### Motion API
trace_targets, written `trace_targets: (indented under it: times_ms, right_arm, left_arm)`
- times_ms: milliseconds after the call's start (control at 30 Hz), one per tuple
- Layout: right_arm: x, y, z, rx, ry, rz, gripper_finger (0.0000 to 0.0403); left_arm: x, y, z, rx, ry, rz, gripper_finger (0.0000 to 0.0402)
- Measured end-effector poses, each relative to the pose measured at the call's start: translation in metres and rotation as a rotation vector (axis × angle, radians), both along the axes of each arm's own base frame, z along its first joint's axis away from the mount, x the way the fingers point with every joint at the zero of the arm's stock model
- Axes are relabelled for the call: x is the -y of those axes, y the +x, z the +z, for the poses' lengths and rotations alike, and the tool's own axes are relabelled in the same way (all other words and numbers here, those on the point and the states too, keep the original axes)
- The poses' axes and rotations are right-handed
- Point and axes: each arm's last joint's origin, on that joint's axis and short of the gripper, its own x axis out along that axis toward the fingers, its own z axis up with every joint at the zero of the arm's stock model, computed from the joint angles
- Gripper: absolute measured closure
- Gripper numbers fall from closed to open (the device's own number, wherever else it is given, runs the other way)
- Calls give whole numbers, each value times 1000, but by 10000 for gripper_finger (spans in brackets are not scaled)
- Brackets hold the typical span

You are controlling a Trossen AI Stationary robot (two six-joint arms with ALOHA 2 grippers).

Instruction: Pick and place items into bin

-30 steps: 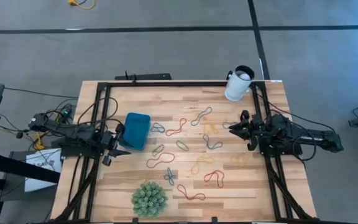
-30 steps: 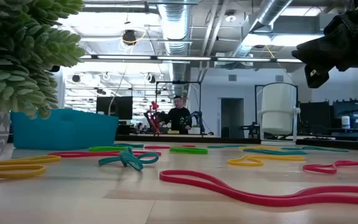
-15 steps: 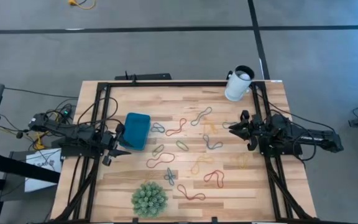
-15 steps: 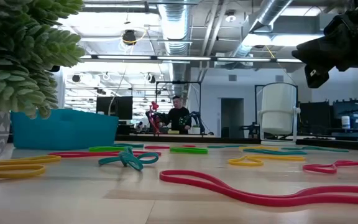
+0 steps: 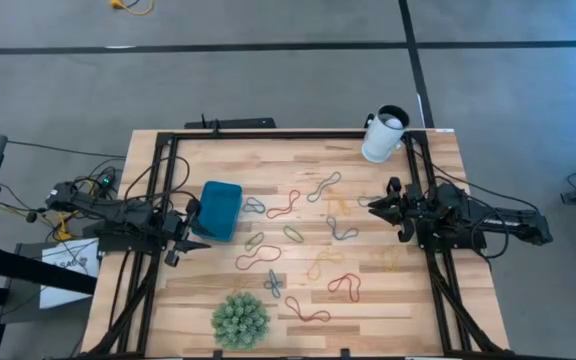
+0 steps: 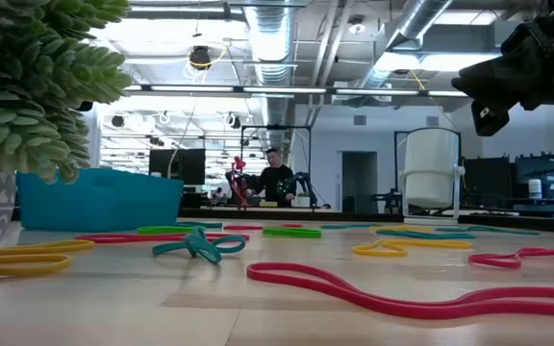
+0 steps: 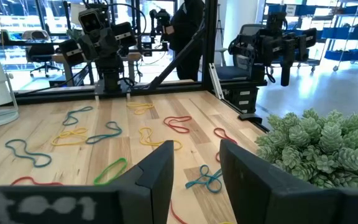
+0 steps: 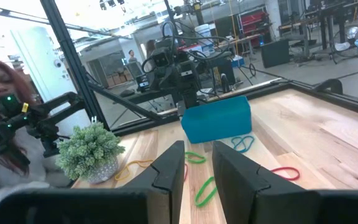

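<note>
Nearest the front edge of the wooden bench (image 5: 408, 310) sits the green spiky ball (image 5: 240, 320), a little left of centre. Just beyond it the rubber bands (image 5: 308, 240) lie scattered over the middle of the bench: a red loop (image 5: 306, 312) to the right of the ball, a teal one twisted into a bow (image 5: 273, 284) behind it, another red loop (image 5: 345, 287) farther right, then a long red band (image 5: 258, 259) and a yellow one (image 5: 324, 263) toward the centre. Farther back lie green (image 5: 294, 234), blue (image 5: 343, 233) and grey (image 5: 322, 187) loops, all flat on the wood and none of them in the bin.

The teal bin (image 5: 220, 209) rests left of centre, beside the leftmost bands. The left claw (image 5: 196, 243) hovers at the bin's near left corner, above the bench, its fingers (image 7: 156, 177) parted by a narrow gap and carrying nothing. Across the bench, the right claw (image 5: 376, 205) hangs over the right side, pointing inward at the bands, its fingers (image 8: 170, 167) likewise narrowly parted with nothing between them.

At the far right corner a white cylindrical cup (image 5: 383, 135) stands upright by the black frame (image 5: 268, 136). Beyond the bench, in the room, a person (image 6: 275, 179) in dark clothes stands at another rig.
</note>
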Motion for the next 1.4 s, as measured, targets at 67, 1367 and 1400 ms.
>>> trace_targets:
  times_ms: [67, 1367, 1400]
  right_arm:
    - [0, 0, 0, 0, 0, 0, 326]
    - [0, 0, 0, 0, 0, 0, 326]
    - [0, 0, 0, 0, 0, 0, 326]
  left_arm:
    - [0, 0, 0, 0, 0, 0, 281]
    - [0, 0, 4, 36, 0, 0, 281]
    - [0, 0, 4, 33, 1, 1, 281]
